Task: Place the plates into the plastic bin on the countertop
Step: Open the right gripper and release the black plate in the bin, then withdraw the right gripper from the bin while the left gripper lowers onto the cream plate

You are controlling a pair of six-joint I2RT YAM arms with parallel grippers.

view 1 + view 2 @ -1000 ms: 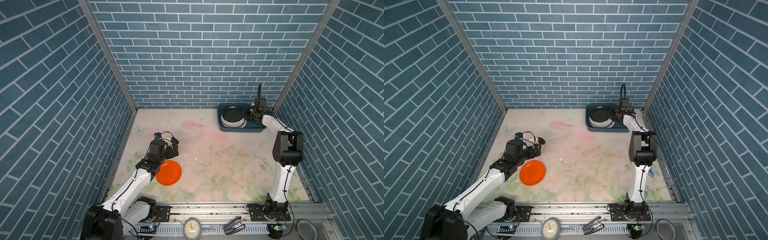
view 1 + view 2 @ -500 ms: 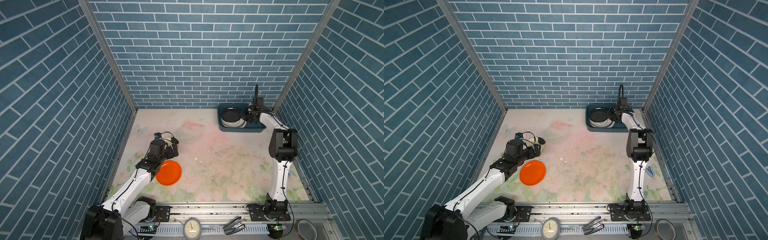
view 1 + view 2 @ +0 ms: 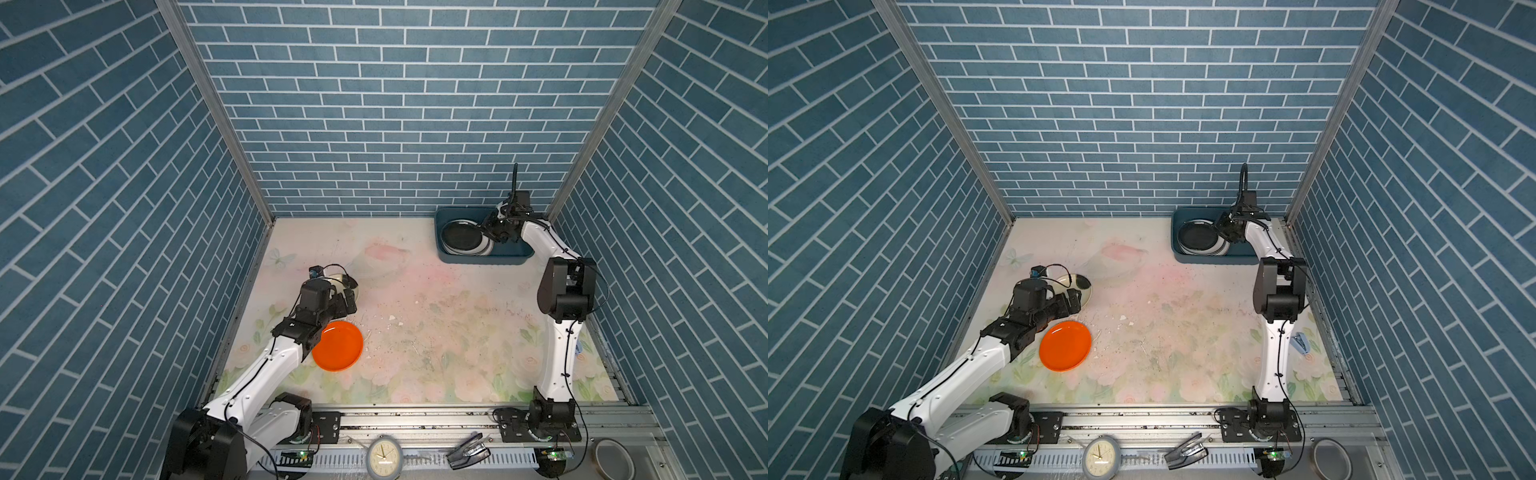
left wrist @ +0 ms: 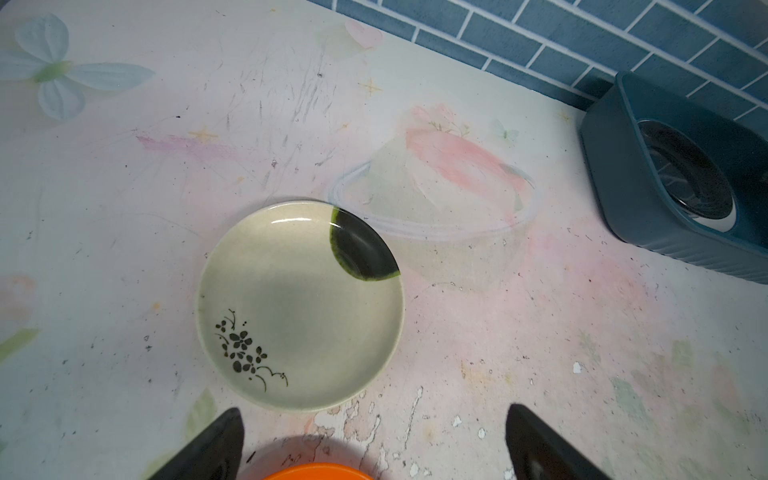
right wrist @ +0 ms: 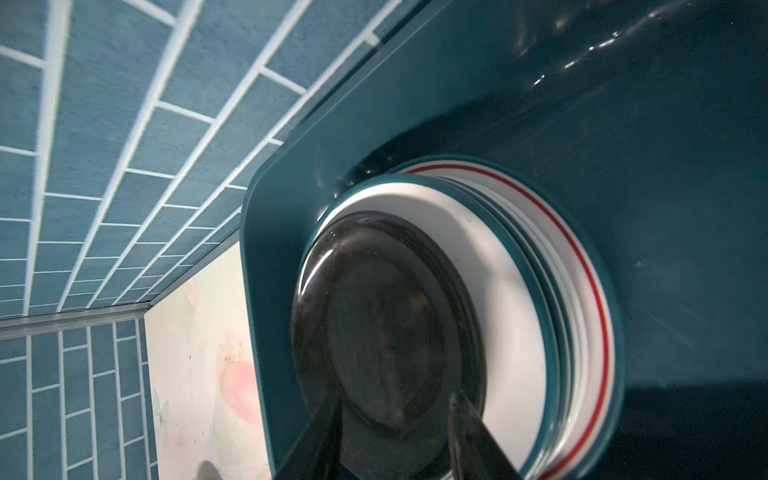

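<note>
An orange plate lies on the rose-printed countertop at front left. Just behind it sits a cream plate with a black patch and black flowers. My left gripper hovers open over the strip between these two plates, holding nothing. The dark teal plastic bin stands at the back right with a stack of white plates inside. A black plate lies on top. My right gripper is inside the bin, jaws parted astride the black plate's rim.
Blue brick walls close in three sides; the bin sits against the back wall. White chips dot the middle of the countertop. A small blue clip lies by the right arm. On the front rail are a clock, a black clip and a grey ring.
My right gripper reached a little deeper into the bin and its jaws parted; the black plate now rests on the stack. The left arm has not moved.
</note>
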